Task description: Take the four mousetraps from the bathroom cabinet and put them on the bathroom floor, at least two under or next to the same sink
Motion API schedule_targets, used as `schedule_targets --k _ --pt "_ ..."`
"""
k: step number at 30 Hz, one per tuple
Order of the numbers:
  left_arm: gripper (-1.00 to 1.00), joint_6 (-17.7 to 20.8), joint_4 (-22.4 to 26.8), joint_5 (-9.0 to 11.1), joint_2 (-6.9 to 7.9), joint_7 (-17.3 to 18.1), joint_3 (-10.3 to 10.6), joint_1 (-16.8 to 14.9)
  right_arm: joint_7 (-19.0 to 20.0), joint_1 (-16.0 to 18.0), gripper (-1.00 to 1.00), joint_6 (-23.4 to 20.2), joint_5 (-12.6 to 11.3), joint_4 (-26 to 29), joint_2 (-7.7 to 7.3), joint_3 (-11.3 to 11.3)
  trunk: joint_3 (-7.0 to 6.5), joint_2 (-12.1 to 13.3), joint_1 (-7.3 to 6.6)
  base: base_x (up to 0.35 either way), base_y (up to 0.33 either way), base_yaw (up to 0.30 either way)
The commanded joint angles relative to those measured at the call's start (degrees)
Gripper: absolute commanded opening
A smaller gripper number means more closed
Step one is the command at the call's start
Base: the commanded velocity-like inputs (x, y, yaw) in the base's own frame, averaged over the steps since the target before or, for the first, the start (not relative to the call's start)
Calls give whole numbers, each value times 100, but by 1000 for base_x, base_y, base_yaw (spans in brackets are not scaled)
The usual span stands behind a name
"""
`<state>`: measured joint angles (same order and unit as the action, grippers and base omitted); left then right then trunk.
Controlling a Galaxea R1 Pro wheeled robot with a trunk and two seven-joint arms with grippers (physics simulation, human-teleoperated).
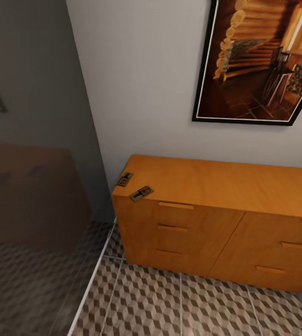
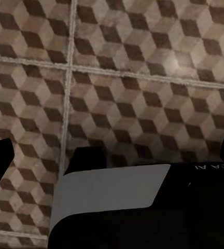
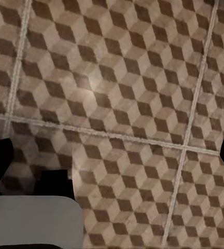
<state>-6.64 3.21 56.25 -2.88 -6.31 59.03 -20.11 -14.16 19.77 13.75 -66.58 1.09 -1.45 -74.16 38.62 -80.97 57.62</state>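
Jaws of both arms stand wide and empty over the cube-patterned brown, beige and white tiled floor (image 1: 169, 303), while beyond, two small flat dark-brown mousetraps (image 1: 141, 192) (image 1: 125, 179) await collection on the low orange-brown wooden cabinet (image 1: 207, 224)'s top left corner.

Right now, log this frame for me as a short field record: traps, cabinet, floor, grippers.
mousetraps in sight: two, mousetrap nearer the wall and mousetrap at the front edge
resting on: cabinet top, left end
cabinet drawers: shut
bathroom floor: cube-pattern tiles, no trap on the visible part
left gripper: open, over tiles
right gripper: open, over tiles
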Motion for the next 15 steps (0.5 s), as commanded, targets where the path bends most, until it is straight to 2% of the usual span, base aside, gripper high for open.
schedule_targets --k 1,5,9,15 --pt "100 -13 5 29 -15 -28 71 -2 -26 1 100 7 -46 12 -2 -48 5 -2 -3 -290 0 0" --pt "100 -13 23 17 -75 -28 260 -2 -26 1 100 5 -62 14 -2 -47 4 -2 -3 -300 0 -5" --pt "100 -17 140 17 -89 -28 498 -1 -26 1 100 10 -93 14 -17 -40 -10 -2 -3 -127 0 -123" --pt "100 -21 185 17 -79 -28 544 1 -26 1 100 11 -99 14 -20 -40 -44 -2 -3 -21 0 -225"
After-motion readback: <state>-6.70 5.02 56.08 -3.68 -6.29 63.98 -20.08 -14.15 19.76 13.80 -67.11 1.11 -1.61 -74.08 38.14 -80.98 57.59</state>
